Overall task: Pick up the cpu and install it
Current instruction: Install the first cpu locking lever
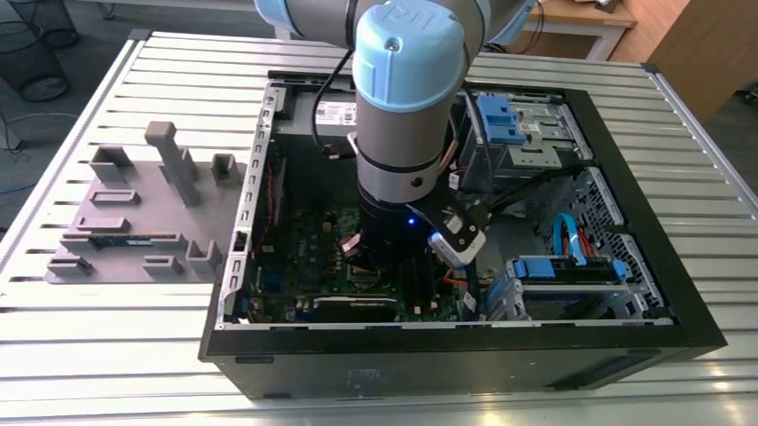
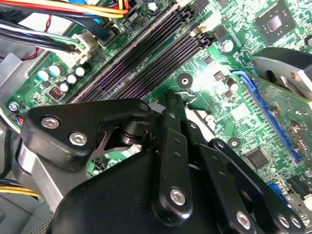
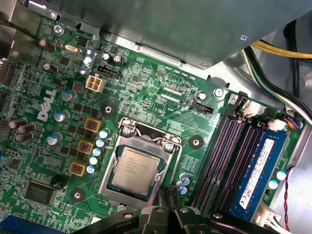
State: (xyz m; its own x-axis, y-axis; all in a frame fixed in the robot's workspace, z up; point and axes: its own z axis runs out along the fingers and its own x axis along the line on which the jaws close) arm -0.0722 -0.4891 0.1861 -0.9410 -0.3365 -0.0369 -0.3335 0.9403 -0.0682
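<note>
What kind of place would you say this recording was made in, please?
Probably a robotics lab or assembly test bench: an open black computer case lies on a ribbed metal table, beside a grey moulded parts tray, with the small silver square cpu sitting in its socket.

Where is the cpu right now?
In the first wrist view the cpu lies flat inside the metal socket frame on the green motherboard, between a row of capacitors and the memory slots.
</note>
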